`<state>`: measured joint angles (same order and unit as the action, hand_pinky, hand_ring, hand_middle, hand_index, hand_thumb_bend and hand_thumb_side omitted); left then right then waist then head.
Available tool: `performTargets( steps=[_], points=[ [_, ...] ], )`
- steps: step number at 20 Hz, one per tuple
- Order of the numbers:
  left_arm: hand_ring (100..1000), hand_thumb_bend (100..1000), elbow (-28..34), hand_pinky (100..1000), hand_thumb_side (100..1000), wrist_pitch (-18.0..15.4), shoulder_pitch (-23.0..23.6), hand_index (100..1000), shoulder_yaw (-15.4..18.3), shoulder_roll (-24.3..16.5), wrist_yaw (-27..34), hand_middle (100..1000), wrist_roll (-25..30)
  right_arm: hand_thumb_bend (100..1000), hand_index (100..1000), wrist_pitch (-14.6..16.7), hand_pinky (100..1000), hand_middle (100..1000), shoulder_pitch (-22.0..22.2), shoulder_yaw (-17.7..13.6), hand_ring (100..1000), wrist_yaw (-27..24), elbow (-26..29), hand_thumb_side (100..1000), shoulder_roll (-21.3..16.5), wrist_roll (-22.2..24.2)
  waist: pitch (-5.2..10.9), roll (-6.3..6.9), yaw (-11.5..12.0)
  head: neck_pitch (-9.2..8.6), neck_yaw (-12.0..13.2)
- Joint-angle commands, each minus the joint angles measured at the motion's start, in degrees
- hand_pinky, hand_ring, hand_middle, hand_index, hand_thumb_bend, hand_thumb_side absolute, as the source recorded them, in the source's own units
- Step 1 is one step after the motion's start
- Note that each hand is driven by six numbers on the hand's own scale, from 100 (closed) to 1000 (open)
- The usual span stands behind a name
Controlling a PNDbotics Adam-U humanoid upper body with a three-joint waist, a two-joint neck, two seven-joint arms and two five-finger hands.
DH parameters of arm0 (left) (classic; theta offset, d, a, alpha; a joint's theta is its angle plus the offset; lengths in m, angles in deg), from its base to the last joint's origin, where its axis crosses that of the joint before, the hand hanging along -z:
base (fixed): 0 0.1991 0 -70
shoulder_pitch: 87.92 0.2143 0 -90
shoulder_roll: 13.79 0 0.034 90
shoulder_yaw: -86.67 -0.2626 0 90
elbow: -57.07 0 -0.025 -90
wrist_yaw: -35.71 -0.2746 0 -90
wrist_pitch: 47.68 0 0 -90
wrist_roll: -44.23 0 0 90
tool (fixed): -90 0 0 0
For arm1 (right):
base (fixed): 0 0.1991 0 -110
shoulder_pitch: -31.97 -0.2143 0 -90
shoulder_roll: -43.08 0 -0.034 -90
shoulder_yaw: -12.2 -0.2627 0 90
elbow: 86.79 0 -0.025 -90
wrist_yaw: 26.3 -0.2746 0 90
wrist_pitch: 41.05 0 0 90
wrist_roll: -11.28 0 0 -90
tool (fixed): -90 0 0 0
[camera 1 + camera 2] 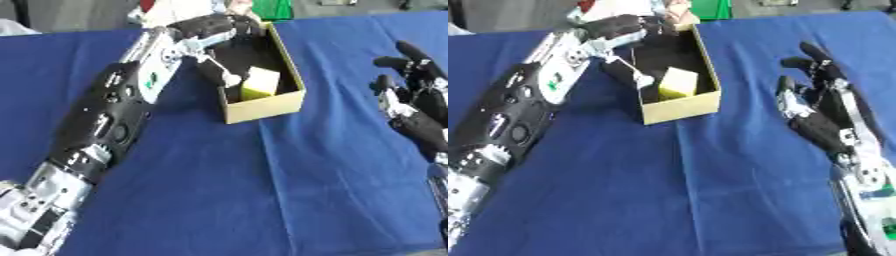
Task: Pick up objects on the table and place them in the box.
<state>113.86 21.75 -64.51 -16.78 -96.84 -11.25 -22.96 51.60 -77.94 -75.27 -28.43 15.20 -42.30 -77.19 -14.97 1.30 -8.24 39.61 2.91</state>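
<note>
Left arm stretches up across the blue cloth (262, 190), and the left hand (210, 27) is over the far end of the cardboard box (262, 111); its fingers stretch out open above the box, 1 pale-tipped finger (229, 77) reaching toward the yellow block (261, 82); whether it touches the block, I cannot tell, and nothing shows gripped in that hand. The yellow block sits inside the box, near the middle of its near end, tilted a little against the dark interior. The box lies at the middle of the table, long side running away from the robot. Over on the right, the right hand (824, 107) hovers well apart from the box, palm facing in, fingers spread and straight, holding nothing; it is plainly open.
</note>
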Motion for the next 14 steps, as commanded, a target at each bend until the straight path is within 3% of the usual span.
performTargets(
  steps=[1, 2, 8, 11, 14],
  points=[
    [1000, 180, 6.5, 902, 249, 1.2, 0.8, 954, 0.3, -4.6, 7.1, 896, -1.2, 100, 971, 0.2, 775, 764, -0.4, -0.9, 1000, 0.3, 0.6, 268, -1.1, -0.5, 1.51, -0.34, 0.8, -0.63, -0.7],
    [1000, 100, 9.1, 883, 275, 2.1, 2.4, 949, 0.7, -6.2, 10.8, 877, -1.9, 100, 970, 0.3, 775, 764, -0.4, -1.3, 1000, 0.4, 0.7, 273, -1.3, -0.8, 1.58, -0.38, 1.5, -0.59, -1.2],
    [1000, 100, 31.2, 865, 250, 12.1, 15.8, 951, 4.6, -14.0, 31.9, 873, -6.6, 100, 980, 0.5, 775, 766, -0.3, -2.9, 1000, 0.8, 1.2, 284, -2.0, -2.5, 1.69, -0.58, 5.0, -0.43, -2.9],
    [1000, 100, 40.2, 867, 246, 15.8, 22.9, 965, 7.0, -16.3, 36.7, 887, -9.1, 100, 985, 0.4, 775, 767, -0.1, -3.3, 1000, 0.9, 1.3, 283, -2.2, -3.0, 1.73, -0.78, 6.0, -0.22, -3.3],
    [1000, 100, 45.1, 874, 256, 17.7, 28.6, 991, 9.1, -17.1, 38.1, 910, -10.3, 100, 992, 0.4, 775, 767, 0.1, -3.6, 1000, 0.9, 1.4, 281, -2.2, -3.5, 1.64, -1.07, 6.7, -0.15, -3.6]
  ],
)
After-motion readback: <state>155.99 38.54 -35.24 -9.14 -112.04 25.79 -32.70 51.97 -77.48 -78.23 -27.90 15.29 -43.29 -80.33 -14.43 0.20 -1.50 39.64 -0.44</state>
